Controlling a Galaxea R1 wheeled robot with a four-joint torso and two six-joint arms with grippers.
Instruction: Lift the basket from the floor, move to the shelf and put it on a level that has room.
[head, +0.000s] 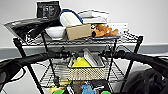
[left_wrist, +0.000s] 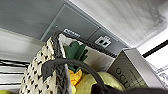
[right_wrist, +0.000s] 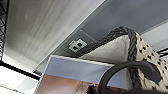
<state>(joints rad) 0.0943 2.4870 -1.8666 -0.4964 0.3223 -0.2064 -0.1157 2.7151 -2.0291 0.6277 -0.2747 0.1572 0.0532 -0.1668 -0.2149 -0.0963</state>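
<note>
The cream woven basket (head: 86, 72) sits at the shelf's (head: 136, 50) second level (head: 47, 77), under the crowded top tier; whether it rests on the wire grid or hangs just above it is unclear. Inside it lie a yellow item (head: 80, 62) and a pale flat box (head: 93, 58). My left gripper (head: 65, 54) is at the basket's left end and my right gripper (head: 107, 53) at its right end. In the wrist views, the basket's (left_wrist: 37, 72) dark handle (left_wrist: 75, 65) and the other handle (right_wrist: 130, 66) each curve loosely to that gripper.
The top tier carries a white bowl (head: 55, 32), a brown box (head: 78, 32), orange items (head: 103, 31) and a black bag (head: 27, 27). Colourful items (head: 85, 88) crowd the tier below. A grey wall with an outlet (left_wrist: 103, 41) stands behind the rack.
</note>
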